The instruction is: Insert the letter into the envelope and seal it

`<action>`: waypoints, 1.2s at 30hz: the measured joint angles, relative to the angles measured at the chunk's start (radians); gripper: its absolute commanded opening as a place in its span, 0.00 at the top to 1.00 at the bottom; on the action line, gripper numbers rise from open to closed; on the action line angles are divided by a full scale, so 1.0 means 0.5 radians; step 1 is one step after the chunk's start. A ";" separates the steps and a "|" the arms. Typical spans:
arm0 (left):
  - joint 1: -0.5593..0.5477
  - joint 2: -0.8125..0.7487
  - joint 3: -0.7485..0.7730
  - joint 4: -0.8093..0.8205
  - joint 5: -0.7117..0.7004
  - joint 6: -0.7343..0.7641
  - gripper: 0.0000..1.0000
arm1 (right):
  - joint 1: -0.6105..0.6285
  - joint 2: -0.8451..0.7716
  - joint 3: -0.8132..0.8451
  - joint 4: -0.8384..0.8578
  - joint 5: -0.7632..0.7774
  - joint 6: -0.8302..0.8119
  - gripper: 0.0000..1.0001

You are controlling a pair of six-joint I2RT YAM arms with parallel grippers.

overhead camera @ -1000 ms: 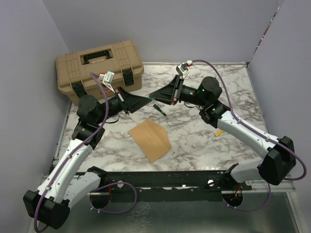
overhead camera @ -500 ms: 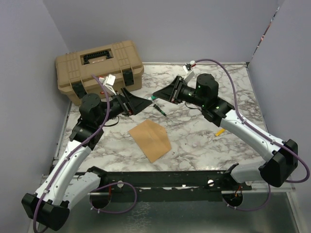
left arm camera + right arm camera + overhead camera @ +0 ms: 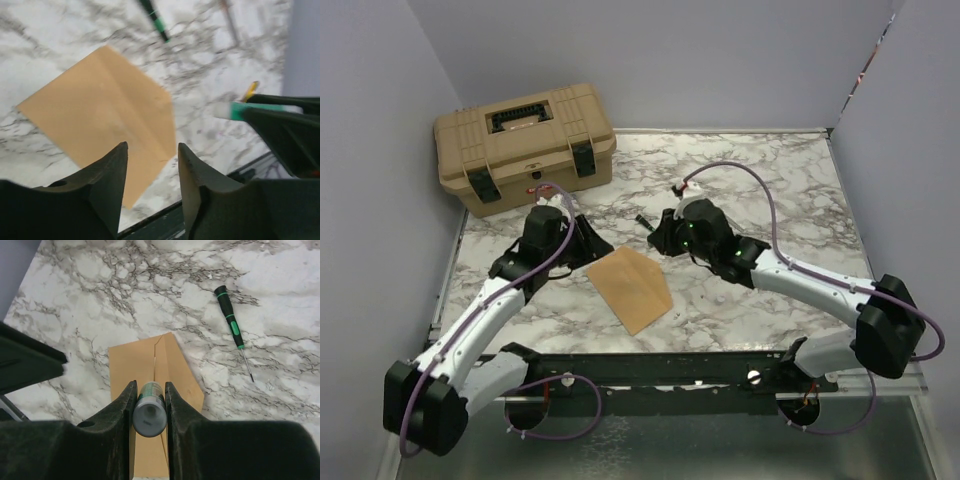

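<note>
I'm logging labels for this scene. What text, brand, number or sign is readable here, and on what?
No text can be read anywhere.
envelope: plain, no writing shows.
tan case: details in the lid recess are too small to read.
screwdriver: no marking shows.
green-banded tube: seen cap-end on; its side is blurred in the left wrist view.

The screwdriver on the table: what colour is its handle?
The screwdriver has a black handle with green bands; the right wrist view shows it best.
</note>
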 measured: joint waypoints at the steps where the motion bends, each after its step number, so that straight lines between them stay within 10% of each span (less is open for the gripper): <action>1: 0.000 0.081 -0.029 -0.018 -0.019 0.014 0.63 | 0.037 0.020 0.000 0.020 0.024 -0.032 1.00; 20: 0.061 0.993 -0.257 0.552 0.099 0.046 0.99 | 0.414 0.562 0.071 0.247 0.277 -0.507 1.00; 36: 0.092 1.084 -0.435 0.846 0.166 -0.127 1.00 | 0.581 0.846 0.228 0.202 0.542 -0.583 1.00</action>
